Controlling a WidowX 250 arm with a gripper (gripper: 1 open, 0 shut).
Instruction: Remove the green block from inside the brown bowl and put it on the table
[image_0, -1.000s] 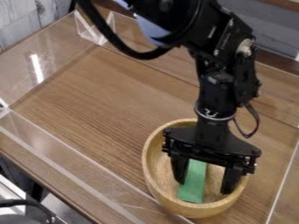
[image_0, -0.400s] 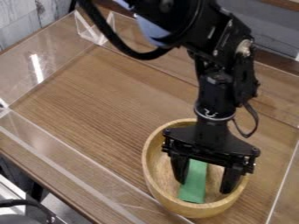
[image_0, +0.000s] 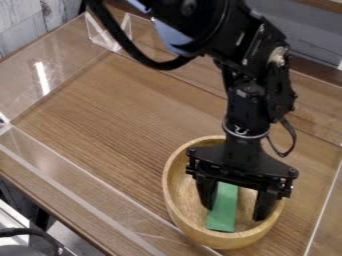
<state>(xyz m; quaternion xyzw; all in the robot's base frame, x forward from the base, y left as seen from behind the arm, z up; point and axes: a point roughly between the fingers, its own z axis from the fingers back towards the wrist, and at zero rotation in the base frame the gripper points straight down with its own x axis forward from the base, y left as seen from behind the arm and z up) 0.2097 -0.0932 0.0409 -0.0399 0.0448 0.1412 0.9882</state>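
The green block (image_0: 225, 208) lies inside the brown bowl (image_0: 182, 196), on the pale floor of the bowl slightly toward 5 o'clock of its centre, with its long axis running roughly from 1 o'clock to 7 o'clock. It reads as a flat, rigid bar with plain smooth faces; it is judged light and stiff, unlikely to deform or break, though its smooth sides may slip under a weak squeeze. The best hold appears to be across its narrow width near mid-length, so that it lifts level and clears the thick rim. The pincer (image_0: 239, 202) points straight down into the bowl with its jaws spread wide, one dark finger (image_0: 205, 192) at the block's 9 o'clock side and the other at its 3 o'clock side; it straddles the block and grips nothing. Whether either fingertip touches the block or the bowl's floor cannot be told. The upper end of the block is hidden behind the pincer's crossbar, so its full length is not shown, and its thickness is hard to judge from this angle. The bowl stands on the worktop (image_0: 120, 110) toward 5 o'clock of the view, near a low clear wall (image_0: 80, 190); its rim at 3 o'clock is partly covered by a finger. The arm's upper part is cut off at 12 o'clock.
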